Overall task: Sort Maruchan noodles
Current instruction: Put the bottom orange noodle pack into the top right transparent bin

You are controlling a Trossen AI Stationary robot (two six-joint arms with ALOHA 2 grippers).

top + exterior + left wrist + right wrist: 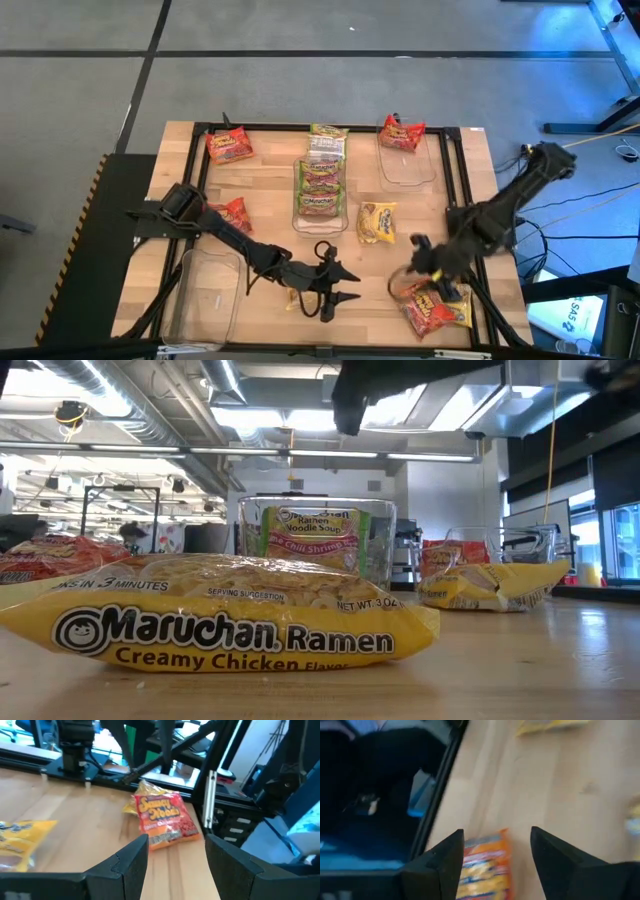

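At the table's (pixel 270 170) far-left corner a crinkly red packet (pixel 229 146) lies close to the black frame rail, and a second red one (pixel 233 213) sits beside the left arm. A clear, empty bin (pixel 203 295) fills the near-left corner. The left gripper (pixel 340 287) hovers over bare pale wood near the front edge, its dark fingers (pixel 131 860) spread with nothing between them. In the middle, a clear rectangular bin (pixel 297 216) holds stacked green packets (pixel 320 178). A glossy yellow packet (pixel 376 222) lies flat just right of it, open wood around it. A far-right clear bin (pixel 408 170) holds one red packet (pixel 401 132). The right gripper (pixel 428 270) hangs open above a red and yellow pile (pixel 434 308) at the near-right edge
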